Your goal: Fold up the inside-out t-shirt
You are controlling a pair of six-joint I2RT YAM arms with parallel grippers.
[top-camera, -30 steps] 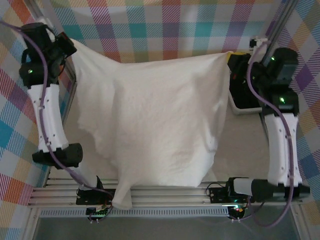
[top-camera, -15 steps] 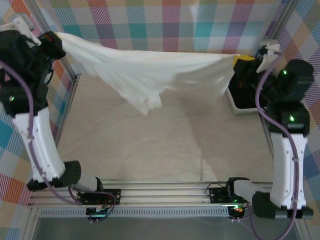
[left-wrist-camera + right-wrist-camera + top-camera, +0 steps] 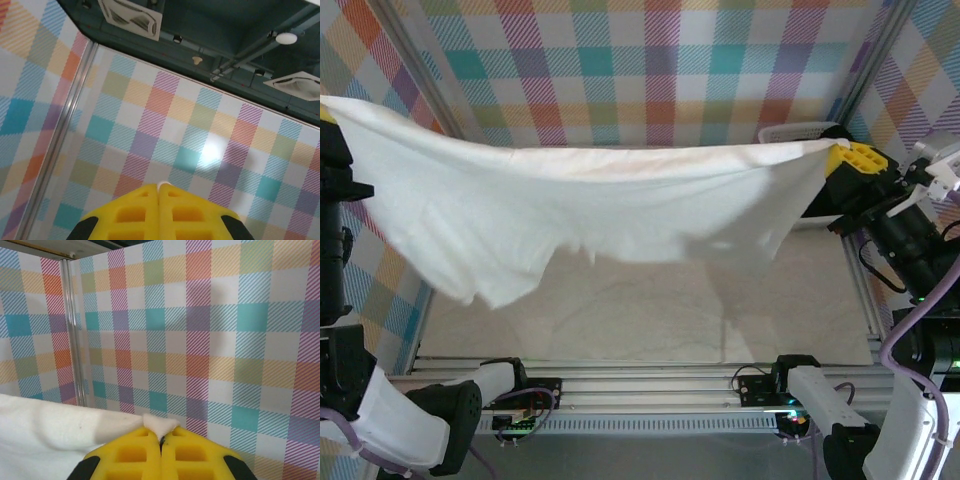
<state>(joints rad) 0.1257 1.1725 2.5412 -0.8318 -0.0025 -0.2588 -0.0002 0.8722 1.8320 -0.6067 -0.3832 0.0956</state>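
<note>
The inside-out t-shirt (image 3: 570, 205) is a plain white cloth stretched wide in the air above the table, its lower edge hanging loose and uneven. My left gripper (image 3: 326, 112) holds its left end at the frame's left edge. In the left wrist view the yellow fingers (image 3: 135, 212) are pressed together, and a sliver of white cloth peeks out at the left gripper (image 3: 160, 187) tips. My right gripper (image 3: 835, 152) holds the right end. In the right wrist view the right gripper (image 3: 161, 434) is shut on a corner of the shirt (image 3: 50, 440), which runs off to the left.
The pale table (image 3: 670, 310) lies below the shirt. A white basket (image 3: 788, 132) stands at the back right, partly behind the cloth. Plaid walls and metal posts (image 3: 420, 75) enclose the cell. The aluminium rail (image 3: 650, 385) with the arm bases runs along the near edge.
Both grippers rose and moved apart. The shirt, draped over the table and front rail a second ago, swung back and now hangs stretched between them.
</note>
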